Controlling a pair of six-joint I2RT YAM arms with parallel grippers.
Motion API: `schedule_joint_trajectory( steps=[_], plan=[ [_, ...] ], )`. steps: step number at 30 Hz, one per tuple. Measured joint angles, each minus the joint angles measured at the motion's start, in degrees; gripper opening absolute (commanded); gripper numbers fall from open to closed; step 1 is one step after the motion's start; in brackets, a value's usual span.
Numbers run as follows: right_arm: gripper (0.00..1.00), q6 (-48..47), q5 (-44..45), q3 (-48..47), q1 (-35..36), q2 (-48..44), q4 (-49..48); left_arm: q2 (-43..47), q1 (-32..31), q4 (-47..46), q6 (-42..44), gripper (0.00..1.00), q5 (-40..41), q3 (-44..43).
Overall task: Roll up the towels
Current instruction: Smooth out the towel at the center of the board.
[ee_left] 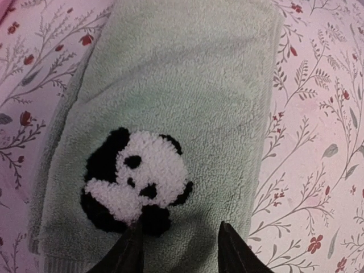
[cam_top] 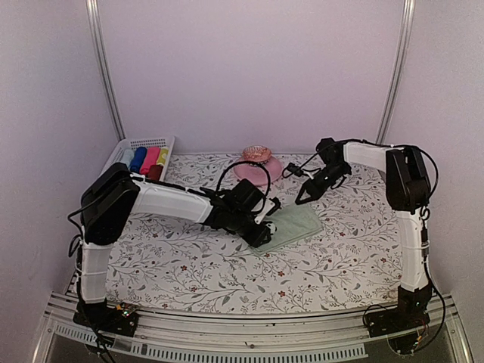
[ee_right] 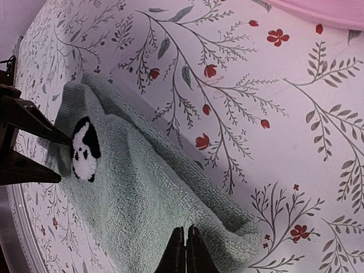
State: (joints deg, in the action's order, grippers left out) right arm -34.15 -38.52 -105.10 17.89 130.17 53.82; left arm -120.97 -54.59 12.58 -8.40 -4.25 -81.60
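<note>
One sage-green towel [cam_top: 293, 224], one panda motif [ee_left: 133, 187], lying flat mid-counter [cam_top: 189, 265]. My left pincer [ee_left: 182, 242] is half open, both tips on the towel's panda end, nothing clamped. My right pincer [ee_right: 185, 253] is closed tight and empty, over the opposite end. One white basket [cam_top: 128, 147] back left.

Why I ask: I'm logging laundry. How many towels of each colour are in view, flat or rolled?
Green towel, flat: 1
Blue rolls: 2
Pink roll: 1
Yellow roll: 1
Dark red roll: 1
Total: 6
</note>
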Motion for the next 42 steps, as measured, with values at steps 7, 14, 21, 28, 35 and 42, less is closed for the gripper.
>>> schedule_joint_trajectory(
  steps=[7, 14, 21, 28, 35, 42],
  plan=[
    [0.05, 2.27, 2.93, 3.43, -0.07, 2.99, -2.34, -0.76, 0.00, 0.11, -1.25, 0.34, 0.22, 2.01],
    [0.05, 4.35, 2.45, 4.44, -0.90, 2.99, -3.93, 2.71, -0.02, -3.78, -3.17, 0.35, -0.92, 8.35],
    [0.05, 4.83, 1.09, 5.05, -1.29, 2.97, -4.59, 7.04, -0.70, -4.87, -5.35, 0.53, -1.31, 13.94],
    [0.09, 2.69, -0.59, 5.40, -1.73, 1.75, -3.19, 8.26, -1.11, -1.05, -4.68, 0.74, 3.48, 13.11],
    [0.10, -0.20, -1.75, 6.14, -2.56, -6.45, 1.38, 11.10, -0.17, 1.20, -2.01, 0.74, 7.32, 6.82],
    [0.04, -1.84, -2.03, 13.42, -2.58, -12.50, 2.19, 11.37, 3.32, 0.02, -0.04, 0.49, 6.01, 4.46]
  ],
)
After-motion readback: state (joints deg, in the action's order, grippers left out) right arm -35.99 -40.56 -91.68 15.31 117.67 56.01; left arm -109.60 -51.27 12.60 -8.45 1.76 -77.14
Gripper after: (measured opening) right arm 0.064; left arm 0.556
